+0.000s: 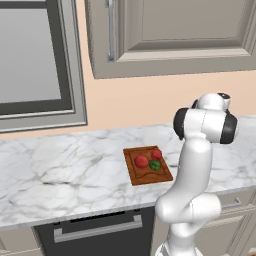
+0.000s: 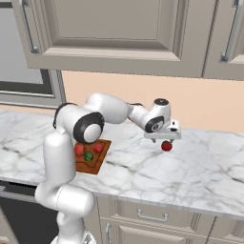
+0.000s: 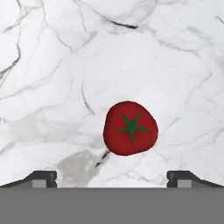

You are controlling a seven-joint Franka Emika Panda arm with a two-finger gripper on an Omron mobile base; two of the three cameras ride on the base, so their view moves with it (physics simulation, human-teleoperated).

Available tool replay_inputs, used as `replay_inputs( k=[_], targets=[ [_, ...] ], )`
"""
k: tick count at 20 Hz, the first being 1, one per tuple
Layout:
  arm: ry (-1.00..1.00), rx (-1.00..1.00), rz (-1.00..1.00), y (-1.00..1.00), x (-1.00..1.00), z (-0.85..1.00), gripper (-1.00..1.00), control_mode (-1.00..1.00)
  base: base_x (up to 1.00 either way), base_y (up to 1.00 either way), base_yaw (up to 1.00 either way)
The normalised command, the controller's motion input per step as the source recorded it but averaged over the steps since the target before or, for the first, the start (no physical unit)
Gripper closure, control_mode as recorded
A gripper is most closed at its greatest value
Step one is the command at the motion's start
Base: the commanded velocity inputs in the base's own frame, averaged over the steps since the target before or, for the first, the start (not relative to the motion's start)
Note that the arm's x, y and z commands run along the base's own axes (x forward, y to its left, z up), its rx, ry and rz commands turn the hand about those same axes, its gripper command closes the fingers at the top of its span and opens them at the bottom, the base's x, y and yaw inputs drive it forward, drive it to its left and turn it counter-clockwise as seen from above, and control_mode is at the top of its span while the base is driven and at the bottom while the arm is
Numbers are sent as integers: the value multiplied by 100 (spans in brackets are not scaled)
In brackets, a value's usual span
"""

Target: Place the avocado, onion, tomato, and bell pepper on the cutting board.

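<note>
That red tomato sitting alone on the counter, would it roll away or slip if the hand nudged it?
The tomato looks round and smooth, so a sideways nudge would probably roll it across the flat marble counter. Its glossy skin may slip between the fingers. The open hand sits just above it, so a centred squeeze seems safest.

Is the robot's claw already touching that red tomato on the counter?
Apart. In the hand view the tomato lies on the counter ahead of the open jaws, with bare marble between it and both fingertips.
</note>
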Motion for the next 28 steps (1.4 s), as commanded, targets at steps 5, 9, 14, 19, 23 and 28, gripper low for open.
replay_inputs(
  k=[5, 9, 14, 19, 23, 28],
  targets=[
    [3, 2, -1, -20, 30, -25, -100, -100, 0, 0, 0],
    [3, 2, -2, -22, 26, -32, -100, -100, 0, 0, 0],
    [3, 0, -3, -8, 16, -31, -100, -100, 0, 0, 0],
    [9, 1, -6, 0, 1, -42, 100, -100, 0, 0, 0],
    [-5, 3, -3, -4, -12, 54, 100, -100, 0, 0, 0],
    [-2, 13, -5, 0, -68, 41, 100, -100, 0, 0, 0]
  ],
)
